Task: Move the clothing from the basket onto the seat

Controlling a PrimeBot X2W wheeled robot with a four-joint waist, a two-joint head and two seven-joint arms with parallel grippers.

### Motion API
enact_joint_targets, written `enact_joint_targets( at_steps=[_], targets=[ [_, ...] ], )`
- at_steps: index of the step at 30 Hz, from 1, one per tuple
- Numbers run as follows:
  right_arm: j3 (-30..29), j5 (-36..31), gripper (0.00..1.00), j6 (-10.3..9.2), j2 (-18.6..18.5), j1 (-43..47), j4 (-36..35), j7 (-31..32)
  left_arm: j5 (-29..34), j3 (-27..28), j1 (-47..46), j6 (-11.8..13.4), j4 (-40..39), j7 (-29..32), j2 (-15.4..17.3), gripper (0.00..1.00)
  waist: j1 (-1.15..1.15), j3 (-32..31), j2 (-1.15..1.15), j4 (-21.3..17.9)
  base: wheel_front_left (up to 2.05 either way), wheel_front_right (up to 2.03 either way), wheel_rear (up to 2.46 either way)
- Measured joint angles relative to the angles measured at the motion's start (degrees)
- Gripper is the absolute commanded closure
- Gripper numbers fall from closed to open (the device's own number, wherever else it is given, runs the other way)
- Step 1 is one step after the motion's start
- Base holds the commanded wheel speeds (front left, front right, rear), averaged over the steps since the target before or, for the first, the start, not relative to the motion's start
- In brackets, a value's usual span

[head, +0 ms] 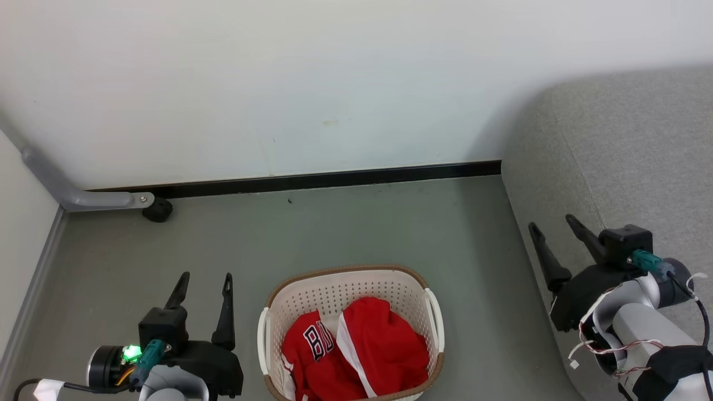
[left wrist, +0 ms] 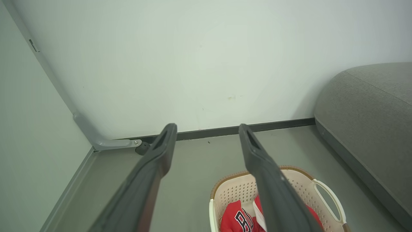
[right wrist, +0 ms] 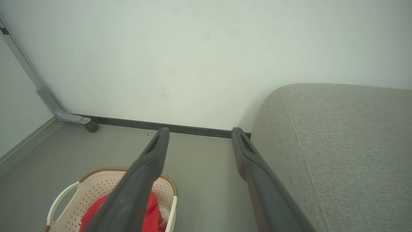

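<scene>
Dark left tool [head: 206, 275] and right tool [head: 550, 221] hover, spread.

We see our right gripper [right wrist: 199, 131] with its jaws spread wide and nothing between them, above the grey floor [right wrist: 206, 167]. At lower left the basket [right wrist: 96, 187] holds the red clothing [right wrist: 93, 214], partly hidden behind one finger. The grey seat [right wrist: 338, 145] rises on the right, next to the pale wall [right wrist: 193, 58].

red jersey [head: 303, 362], black letters "bu"
</scene>
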Motion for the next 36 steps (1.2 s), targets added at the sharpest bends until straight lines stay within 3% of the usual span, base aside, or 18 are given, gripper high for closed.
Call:
enact_joint_targets(
  at_steps=[4,11,23,36],
  targets=[
    [-3.0,0.5,0.00,-2.33,-0.1,0.0,-0.1,0.0,-0.3,2.0,0.0,0.7,0.2,0.0,-0.3,0.00,0.00,0.1,0.00,-0.1,0.00,0.00,0.00],
    [-5.8,1.0,0.00,-4.27,-0.2,0.1,-1.5,0.0,-0.8,4.8,0.1,2.2,0.6,0.0,-1.5,0.00,0.00,0.2,0.00,-0.2,0.00,0.00,0.00],
    [-7.2,-0.8,0.00,-4.71,-0.3,0.9,-5.6,0.0,-0.3,5.3,0.9,2.0,0.4,0.0,-2.6,0.00,0.00,1.1,0.00,-0.5,0.00,0.00,0.00],
    [-9.3,-3.1,0.00,-4.78,-1.7,0.5,-12.6,-0.1,0.2,3.7,1.4,0.4,-1.3,0.0,-5.0,0.00,0.00,7.2,0.00,-0.7,0.00,0.00,0.00]
  ],
)
